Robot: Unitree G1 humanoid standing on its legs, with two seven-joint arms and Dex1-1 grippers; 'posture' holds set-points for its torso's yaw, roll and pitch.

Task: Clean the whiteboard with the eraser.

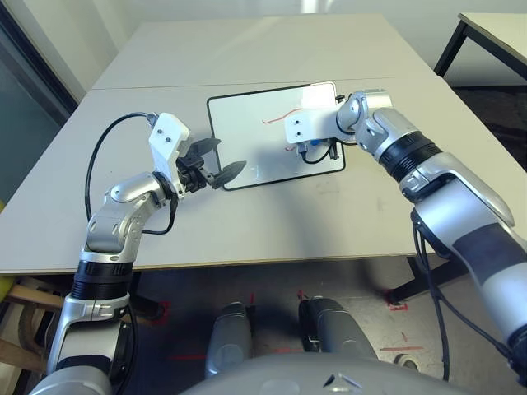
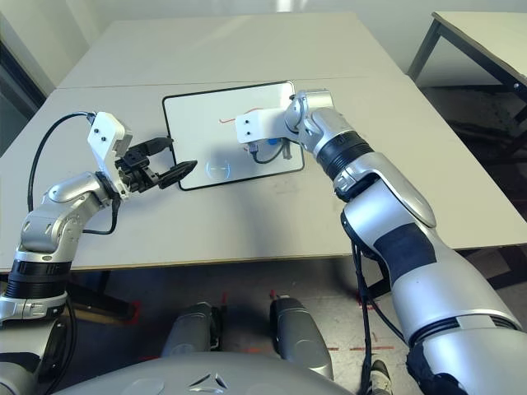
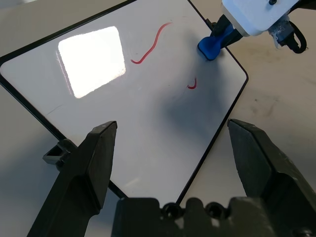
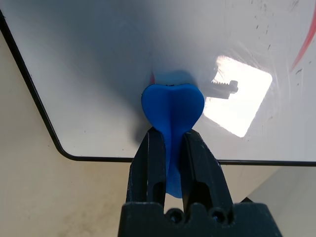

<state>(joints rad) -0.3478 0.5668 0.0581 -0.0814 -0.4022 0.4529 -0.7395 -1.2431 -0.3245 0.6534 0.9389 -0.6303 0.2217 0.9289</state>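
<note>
Whiteboard (image 1: 255, 136): lies flat at the middle of the table (image 1: 247, 222); a red squiggle (image 3: 150, 44) and a small red mark (image 3: 192, 85) show on it.
Left gripper (image 1: 221, 162): fingers spread wide, holding nothing, over the board's near-left edge.
Eraser (image 4: 173, 106): blue, held just above the board near its right edge.
Right gripper (image 4: 171, 155): clamped on the eraser's narrow middle.
Second table (image 1: 502, 33): far right, well apart.
</note>
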